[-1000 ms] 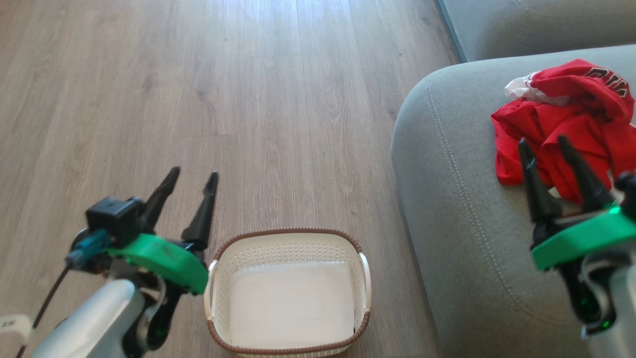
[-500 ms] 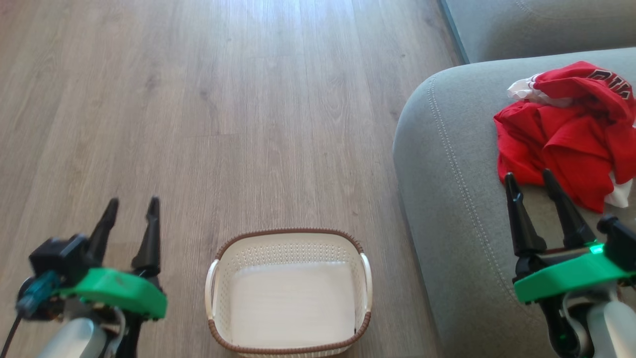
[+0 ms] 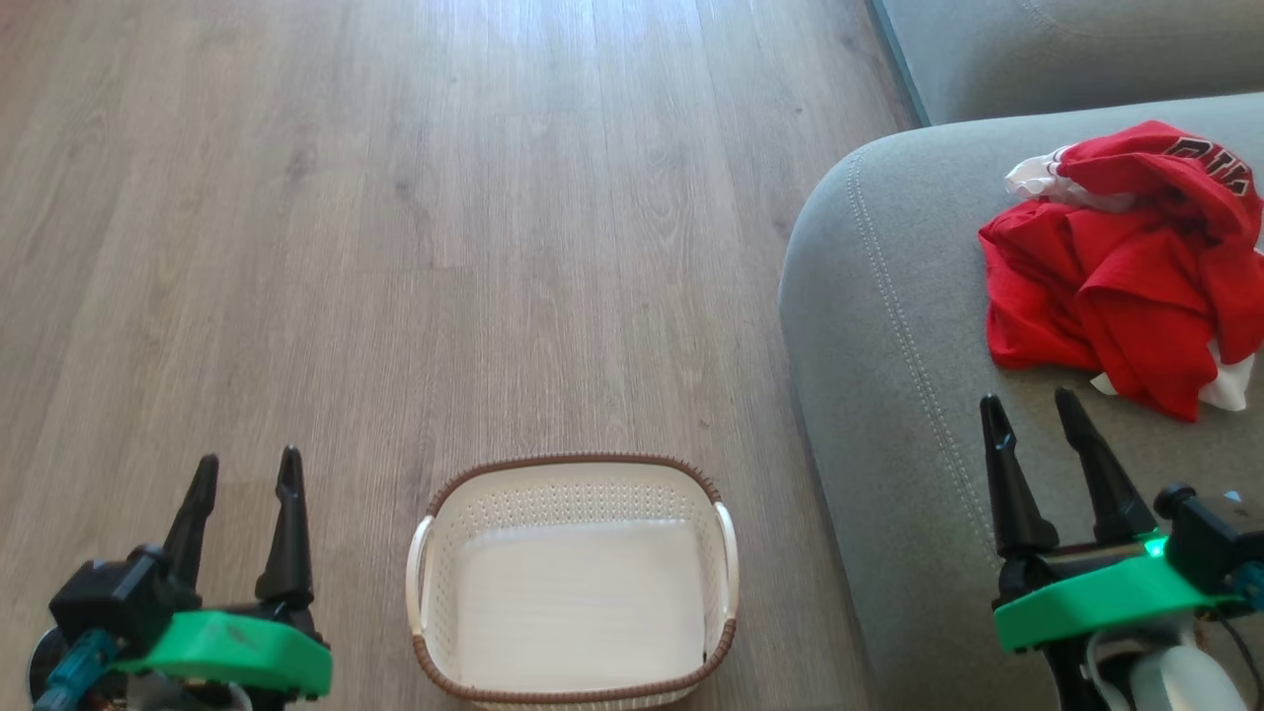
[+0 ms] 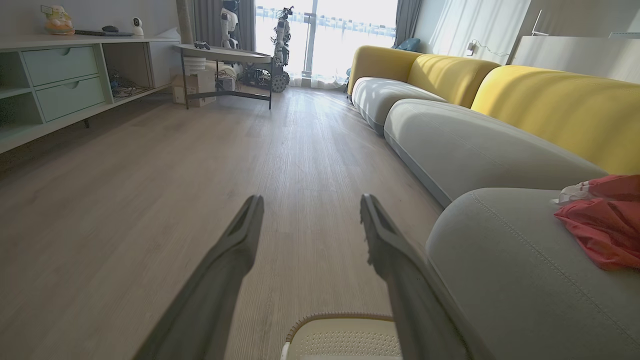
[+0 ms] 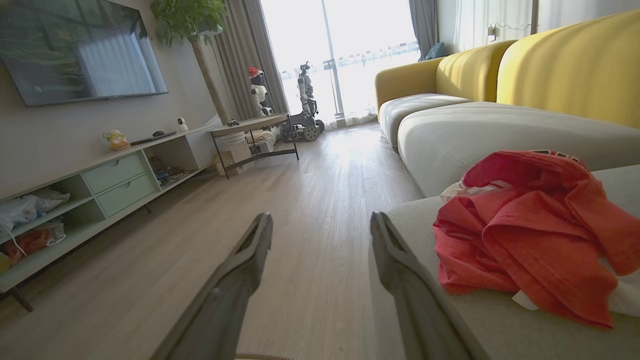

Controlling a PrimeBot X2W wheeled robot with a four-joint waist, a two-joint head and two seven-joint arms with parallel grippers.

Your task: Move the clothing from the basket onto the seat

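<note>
Clothing: right side cut off by the head view's edge; its black lettering is folded and cropped, unreadable. Basket: near rim partly cut off at the bottom edge. Seat: runs past the right and bottom edges.

Open floor left of basket, seat just beside its right

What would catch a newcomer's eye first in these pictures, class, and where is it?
The bright red clothing, heaped on the grey seat at the head view's right. Next, the empty white basket on the wooden floor at bottom centre, between the left gripper and right gripper, both with jaws open.
</note>
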